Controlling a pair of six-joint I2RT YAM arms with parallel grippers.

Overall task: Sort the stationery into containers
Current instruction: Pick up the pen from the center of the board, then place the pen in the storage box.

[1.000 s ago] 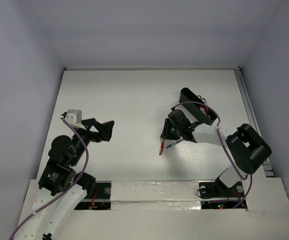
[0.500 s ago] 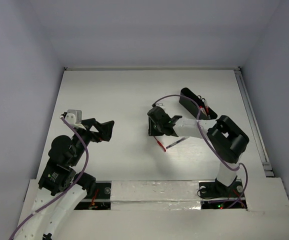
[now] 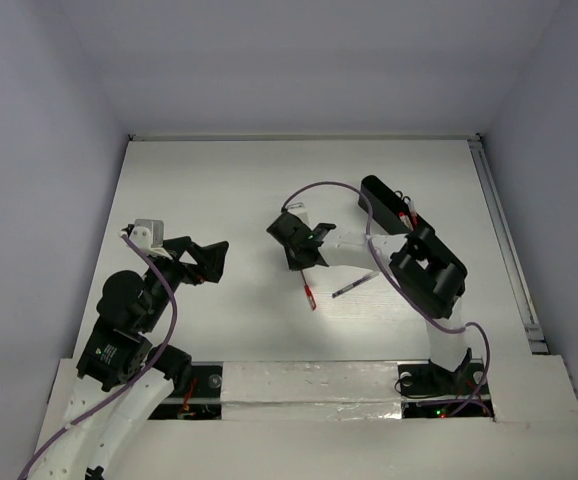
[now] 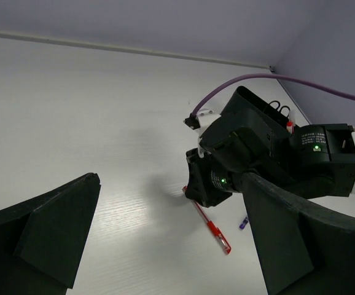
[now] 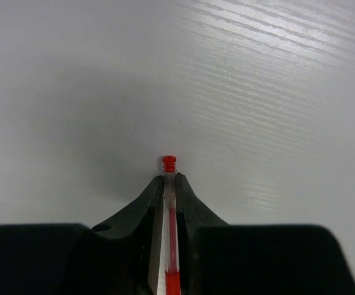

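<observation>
At the middle of the worktop (image 3: 219,180), my right arm (image 3: 424,275) reached left of the tray (image 3: 387,205) away from the far right corner. My left gripper (image 3: 212,258) hung released near the left edge; the right gripper (image 5: 169,179) clenched a red pen (image 3: 309,292). Carrying step, I judged: next, swing it over the tray and release.

The left arm sits folded close to its base, elbow bent sharply, its end effector (image 3: 212,260) held up in the air with the two fingers spread wide apart; the right arm reaches out leftward toward the middle, forearm stretched long and wrist tipped downward, its end effector (image 3: 299,264) low, fingers pinched tight on a red pen (image 3: 309,292)
</observation>
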